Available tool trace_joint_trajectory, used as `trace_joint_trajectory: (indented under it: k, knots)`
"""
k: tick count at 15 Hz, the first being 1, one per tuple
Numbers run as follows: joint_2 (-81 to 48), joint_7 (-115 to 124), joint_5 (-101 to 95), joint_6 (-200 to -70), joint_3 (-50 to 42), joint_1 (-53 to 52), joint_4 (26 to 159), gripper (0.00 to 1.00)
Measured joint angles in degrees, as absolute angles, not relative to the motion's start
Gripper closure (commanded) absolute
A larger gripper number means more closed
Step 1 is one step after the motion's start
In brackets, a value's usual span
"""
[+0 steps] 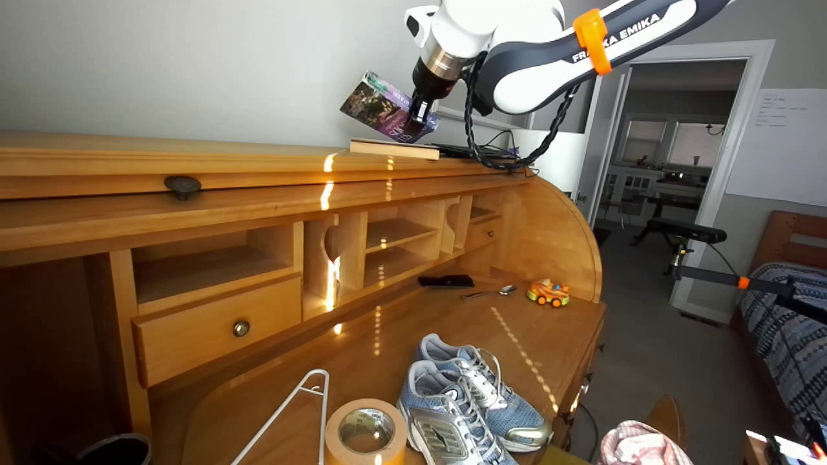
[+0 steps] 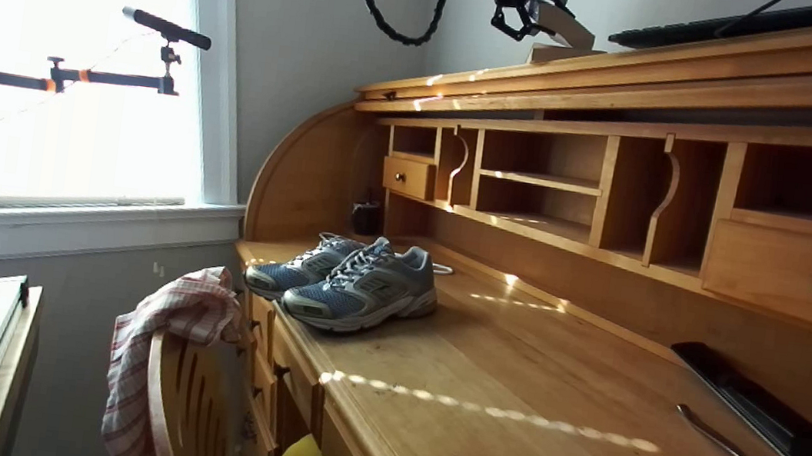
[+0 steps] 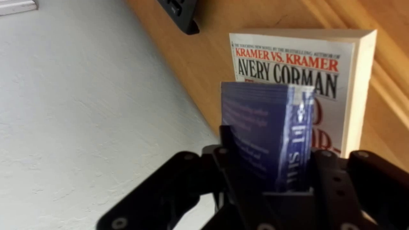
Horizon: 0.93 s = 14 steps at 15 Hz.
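My gripper (image 3: pixel 270 150) is shut on a purple paperback (image 3: pixel 252 111), one finger on each side of its thickness. Lettering shows on the purple cover and spine. The book hangs tilted above the desk's top ledge in an exterior view (image 1: pixel 378 106). Below and beyond it, a white paperback with "Avery Corman" on its cover (image 3: pixel 287 48) lies flat on the ledge, partly hidden by the held book in the wrist view. Both exterior views show the gripper (image 2: pixel 536 23) high over the roll-top desk. Whether the two books touch, I cannot tell.
A black keyboard (image 2: pixel 709 34) lies on the ledge beside the white book, and a wall rises behind. Lower on the desktop are sneakers (image 1: pixel 452 400), a tape roll (image 1: pixel 333 436), a white hanger (image 1: pixel 278 413), a toy car (image 1: pixel 548 294), a spoon (image 1: pixel 489 293) and a black object (image 1: pixel 446 281).
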State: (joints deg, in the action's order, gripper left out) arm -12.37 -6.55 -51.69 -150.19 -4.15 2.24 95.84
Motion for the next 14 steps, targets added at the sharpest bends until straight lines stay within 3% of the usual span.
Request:
trace_joint_trajectory:
  k: [2,3,4,8,9,14]
  knots:
    - [-12.4,-6.7,-51.5,-150.2,-4.2,2.2,95.7,0.19]
    - [-12.4,-6.8,-51.4,-150.2,-4.2,2.2,95.6,0.18]
    - [-12.5,-6.8,-51.3,-150.2,-4.2,2.2,95.5,0.29]
    - [-12.6,-6.8,-51.3,-150.2,-4.2,2.2,95.0,0.09]
    - [-12.6,-6.8,-51.3,-150.2,-4.2,2.2,94.9,0.01]
    - [-12.5,-6.8,-51.1,-150.2,-3.9,2.2,94.9,0.00]
